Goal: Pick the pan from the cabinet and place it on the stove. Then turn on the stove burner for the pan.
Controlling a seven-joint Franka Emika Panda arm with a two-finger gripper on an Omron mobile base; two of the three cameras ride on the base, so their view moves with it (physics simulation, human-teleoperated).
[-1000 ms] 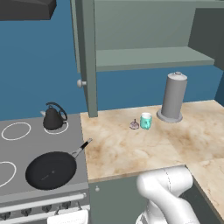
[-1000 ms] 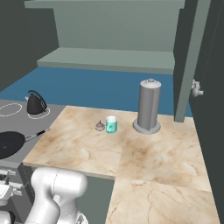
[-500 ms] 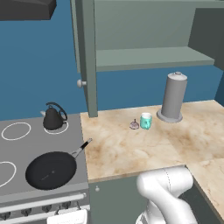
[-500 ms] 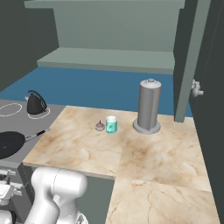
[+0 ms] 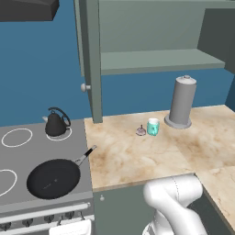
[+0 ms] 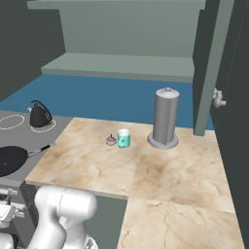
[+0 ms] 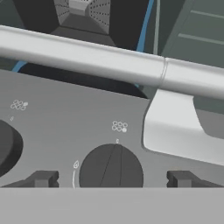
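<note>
Black pan [image 5: 53, 178] rests on the stove [image 5: 27, 156], on its near right ring, handle toward the marble counter [image 5: 151, 151]. I see the kettle [image 5: 56, 123] on the far right ring. From the hand view, my gripper [image 7: 111, 178] stands wide, one fingertip [image 7: 41, 178] at each side of a dark knob [image 7: 111, 168], not touching it. A pale bar [image 7: 109, 61] runs above. Cabinet [image 5: 151, 59] stands open over the counter, where a grey canister [image 5: 181, 102] and a teal cup [image 5: 153, 126] sit.

Flat, even rendered light around me, no glare, soft faint shadows under the kettle [image 5: 57, 123] and grey canister [image 5: 181, 102], base views crisp, my hand view slightly soft up close, cabinet interior dim.
</note>
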